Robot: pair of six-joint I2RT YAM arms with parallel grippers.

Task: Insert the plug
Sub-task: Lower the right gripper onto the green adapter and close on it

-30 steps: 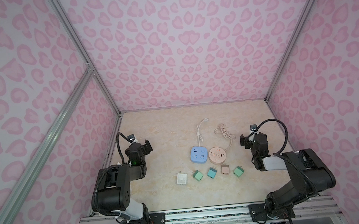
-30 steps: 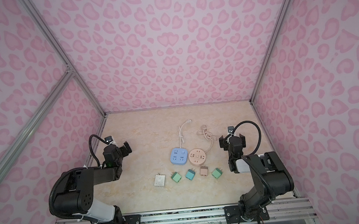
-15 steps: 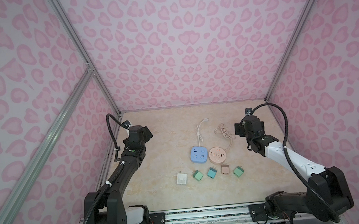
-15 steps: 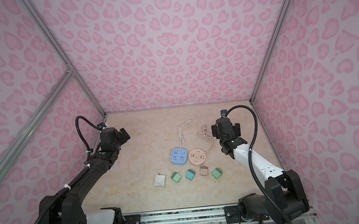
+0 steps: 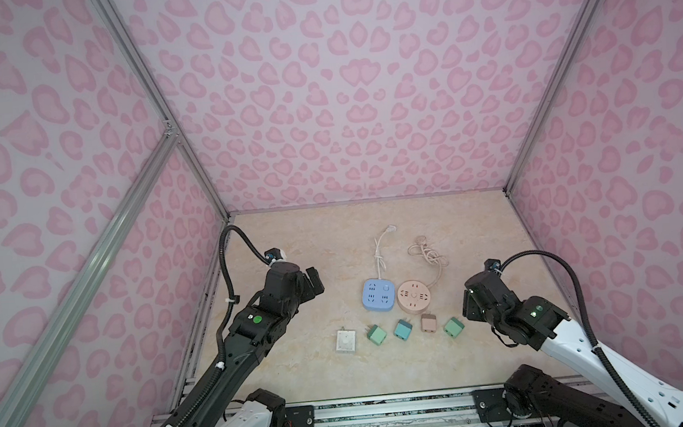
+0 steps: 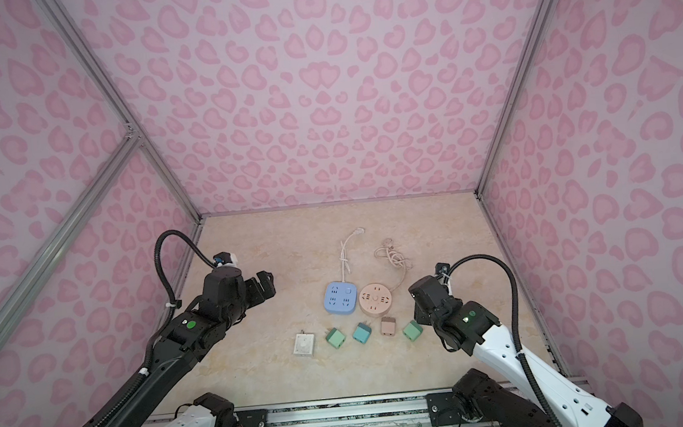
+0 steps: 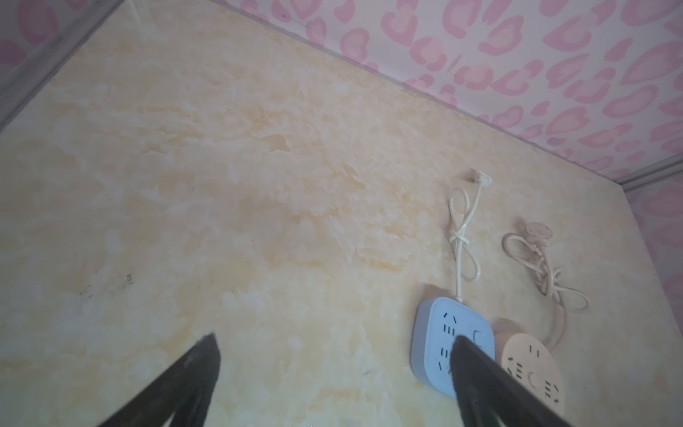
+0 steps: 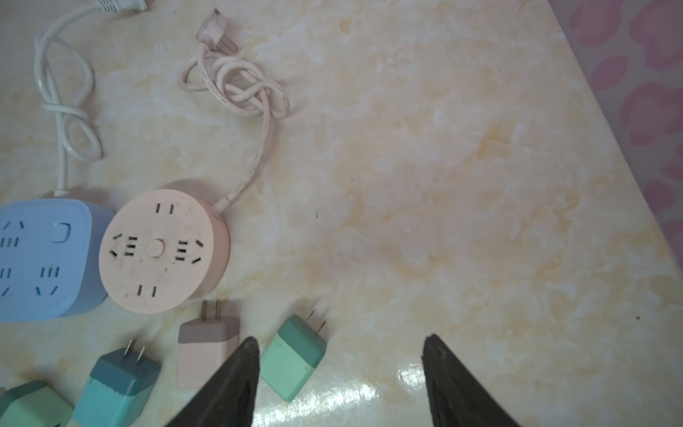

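Observation:
Several small plugs lie in a row near the table's front: white (image 5: 345,341), green (image 5: 377,334), teal (image 5: 402,329), pink (image 5: 428,323) and green (image 5: 453,327). Behind them sit a blue square socket block (image 5: 377,296) and a pink round one (image 5: 414,296). My right gripper (image 8: 338,342) hovers open just right of the end green plug (image 8: 294,356), which lies by one fingertip (image 8: 249,355). My left gripper (image 7: 334,344) is open and empty over bare table left of the blue block (image 7: 439,332). In both top views the left gripper (image 5: 314,281) stays apart from everything.
The blocks' knotted cords, white (image 5: 379,253) and pink (image 5: 428,255), trail toward the back wall. Pink patterned walls with metal posts (image 5: 508,189) close in the table on three sides. A rail (image 5: 388,407) carrying the arm bases runs along the front.
Both arms unfolded from beside their bases. The left gripper swung toward the table's middle. The right gripper reached back, then came forward to the right-end green plug.

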